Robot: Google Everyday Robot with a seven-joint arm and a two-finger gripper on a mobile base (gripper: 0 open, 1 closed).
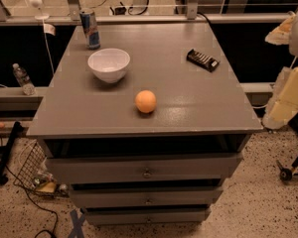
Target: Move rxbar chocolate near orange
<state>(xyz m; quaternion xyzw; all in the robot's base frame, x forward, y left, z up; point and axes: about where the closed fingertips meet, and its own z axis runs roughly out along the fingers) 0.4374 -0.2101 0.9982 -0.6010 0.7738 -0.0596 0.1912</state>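
The rxbar chocolate [202, 59] is a dark flat bar with pale lettering. It lies on the grey cabinet top [188, 108] at the back right. The orange [145, 101] is a small round fruit near the front middle of the top, well apart from the bar. My gripper [283, 32] is on the pale arm [288, 95] at the right edge of the view. It is beyond the cabinet's right side, clear of the top and to the right of the bar, holding nothing that I can see.
A white bowl [109, 64] stands at the back left, with a tall blue-silver can [90, 29] behind it near the back edge. The cabinet has drawers [147, 172] in front. A water bottle [23, 79] lies on a ledge to the left. Cables and a wire basket [32, 175] are on the floor.
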